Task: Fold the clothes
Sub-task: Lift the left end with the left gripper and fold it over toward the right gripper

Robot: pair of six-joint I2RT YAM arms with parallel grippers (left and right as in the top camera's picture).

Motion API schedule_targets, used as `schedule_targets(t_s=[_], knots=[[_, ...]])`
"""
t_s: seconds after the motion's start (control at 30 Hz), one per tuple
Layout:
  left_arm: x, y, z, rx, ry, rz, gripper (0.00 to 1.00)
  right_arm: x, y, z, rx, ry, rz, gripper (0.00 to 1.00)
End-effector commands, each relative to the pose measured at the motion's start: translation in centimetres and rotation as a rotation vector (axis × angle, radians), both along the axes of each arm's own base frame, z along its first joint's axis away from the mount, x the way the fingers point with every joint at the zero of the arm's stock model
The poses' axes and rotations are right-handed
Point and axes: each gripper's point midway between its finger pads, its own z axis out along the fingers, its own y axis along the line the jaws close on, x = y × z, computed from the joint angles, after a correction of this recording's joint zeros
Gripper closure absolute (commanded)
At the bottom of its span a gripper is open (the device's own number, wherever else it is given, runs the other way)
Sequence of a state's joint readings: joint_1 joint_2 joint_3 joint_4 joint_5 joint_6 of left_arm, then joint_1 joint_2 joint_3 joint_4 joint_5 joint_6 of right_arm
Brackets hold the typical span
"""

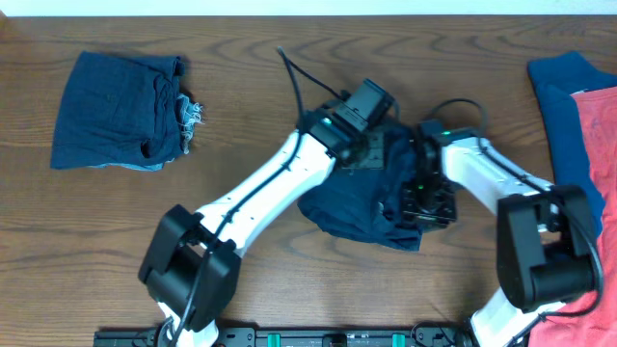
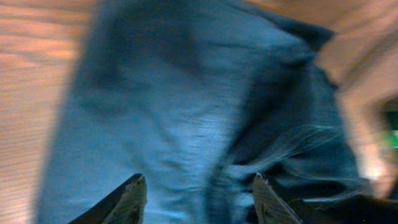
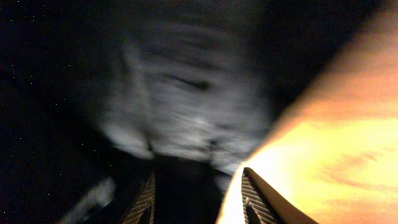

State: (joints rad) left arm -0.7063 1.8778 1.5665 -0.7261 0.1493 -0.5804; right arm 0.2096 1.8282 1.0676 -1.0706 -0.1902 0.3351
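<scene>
Overhead: dark navy cotton shorts (image 1: 357, 207) lie bunched at the middle of the brown wooden counter (image 1: 251, 58), between both arms. Left wrist: the left fingers (image 2: 127, 202) stand apart above soft, rumpled cloth, gripping nothing. Right wrist: the right fingers (image 3: 258, 199) also spread, view blurred. Light and limp, the shorts likely handle best pinched at waistband or hem corners.

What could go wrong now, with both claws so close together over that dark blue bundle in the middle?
1. The right claw is open right against the navy shorts. As it pulls away, a finger might snag a wrinkle and undo the fold.
2. Both claws are near the shorts, so they could bump each other.
3. The shorts look bunched rather than flat, so the finished fold may come out lumpy.
</scene>
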Motion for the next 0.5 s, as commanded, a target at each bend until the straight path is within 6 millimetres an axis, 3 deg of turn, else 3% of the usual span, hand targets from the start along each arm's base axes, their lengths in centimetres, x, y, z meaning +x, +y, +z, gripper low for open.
schedule_targets(t_s=[0.0, 0.1, 0.17, 0.27, 0.37, 0.47], knots=[[1.9, 3.4, 3.3, 0.045, -0.094, -0.002, 0.43, 3.0, 0.0, 4.1, 0.115, -0.181, 0.051, 0.55], [1.7, 6.1, 2.4, 0.1, -0.041, 0.01, 0.47, 5.3, 0.7, 8.3, 0.222, -0.369, 0.076, 0.49], [1.3, 7.2, 1.7, 0.132, -0.011, -0.002, 0.62, 6.3, 0.4, 10.5, 0.226, -0.473, 0.073, 0.48], [0.2, 7.6, 0.5, 0.149, 0.029, -0.064, 0.74, 7.4, 0.3, 13.0, 0.222, -0.588, 0.036, 0.43], [-1.2, 7.3, -0.8, 0.136, 0.076, -0.132, 0.74, 7.9, -0.4, 13.2, 0.167, -0.613, -0.003, 0.4], [-2.1, 7.6, -2.3, 0.147, 0.121, -0.14, 0.72, 7.9, -2.0, 11.4, 0.047, -0.575, -0.041, 0.35]])
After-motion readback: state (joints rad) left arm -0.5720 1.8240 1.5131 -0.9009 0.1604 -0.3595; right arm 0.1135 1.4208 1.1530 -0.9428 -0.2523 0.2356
